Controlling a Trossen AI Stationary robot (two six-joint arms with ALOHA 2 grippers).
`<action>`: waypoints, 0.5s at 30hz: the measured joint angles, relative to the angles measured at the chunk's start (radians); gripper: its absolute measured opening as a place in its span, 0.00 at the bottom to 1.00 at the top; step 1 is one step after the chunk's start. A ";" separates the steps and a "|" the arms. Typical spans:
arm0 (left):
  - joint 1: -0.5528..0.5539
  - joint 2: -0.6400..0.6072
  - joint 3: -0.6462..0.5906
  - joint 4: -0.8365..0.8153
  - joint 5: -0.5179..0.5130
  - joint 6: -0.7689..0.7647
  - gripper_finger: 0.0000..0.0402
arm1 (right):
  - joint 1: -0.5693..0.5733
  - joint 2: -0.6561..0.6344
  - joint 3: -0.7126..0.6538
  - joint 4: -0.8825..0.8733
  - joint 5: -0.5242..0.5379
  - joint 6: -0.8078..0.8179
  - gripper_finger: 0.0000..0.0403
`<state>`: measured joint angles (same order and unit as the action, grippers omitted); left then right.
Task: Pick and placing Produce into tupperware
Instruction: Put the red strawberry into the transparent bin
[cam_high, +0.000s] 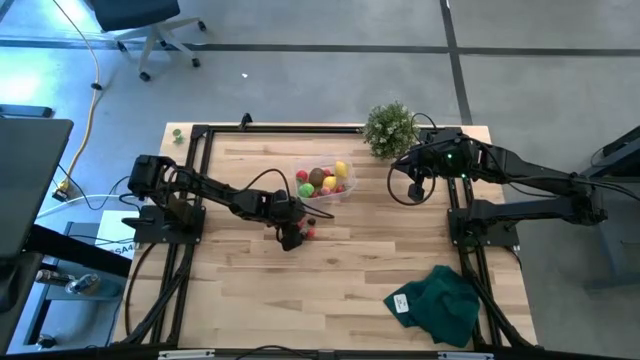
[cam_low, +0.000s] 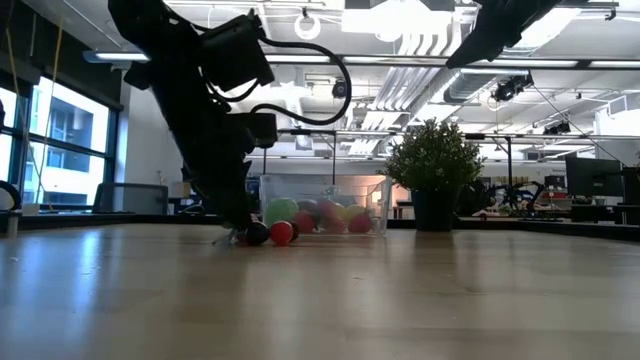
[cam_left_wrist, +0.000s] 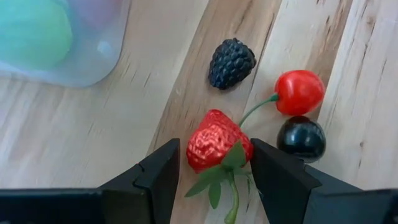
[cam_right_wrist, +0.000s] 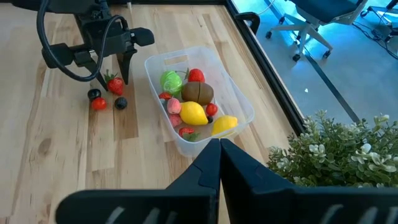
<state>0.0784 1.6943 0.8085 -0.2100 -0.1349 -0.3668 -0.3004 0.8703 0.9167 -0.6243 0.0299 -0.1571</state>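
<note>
A red strawberry (cam_left_wrist: 214, 140) lies on the wooden table between the fingers of my left gripper (cam_left_wrist: 214, 149), which is part open around it, just near of the tupperware (cam_high: 345, 192). Close by lie a blackberry (cam_left_wrist: 231, 63), a red cherry (cam_left_wrist: 300, 91) and a dark berry (cam_left_wrist: 301, 138). The clear tupperware (cam_right_wrist: 242, 106) holds a green ball (cam_right_wrist: 170, 81), a brown kiwi (cam_right_wrist: 197, 92), a yellow lemon (cam_right_wrist: 193, 113) and small red fruits. My right gripper (cam_right_wrist: 219, 149) hangs shut, high above the table's far right part, near the plant. My left gripper's two fingers stand part open on two opposite sides (cam_left_wrist: 191, 146) of the strawberry. The fingers slant down onto it from the table's left. The strawberry rests on the table, its green leaf end (cam_left_wrist: 217, 177) pointing back toward the gripper.
A bushy potted plant (cam_high: 390, 128) stands at the far edge, right of the tupperware. A dark green cloth (cam_high: 438, 303) lies at the near right. Black frame rails (cam_high: 190, 200) run along the left and right sides. Bare wood fills the near middle.
</note>
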 joint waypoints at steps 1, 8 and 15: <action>0.000 0.000 0.000 0.000 0.000 0.000 0.45 | 0.000 0.000 0.000 0.000 0.000 0.000 0.00; 0.000 0.000 0.000 0.014 0.000 0.002 0.37 | 0.000 0.000 0.000 0.000 0.000 0.000 0.00; 0.000 0.000 0.000 0.028 -0.004 0.002 0.35 | 0.000 0.000 0.000 0.000 0.000 0.000 0.00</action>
<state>0.0784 1.6943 0.8085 -0.1822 -0.1385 -0.3649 -0.3004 0.8703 0.9166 -0.6243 0.0299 -0.1571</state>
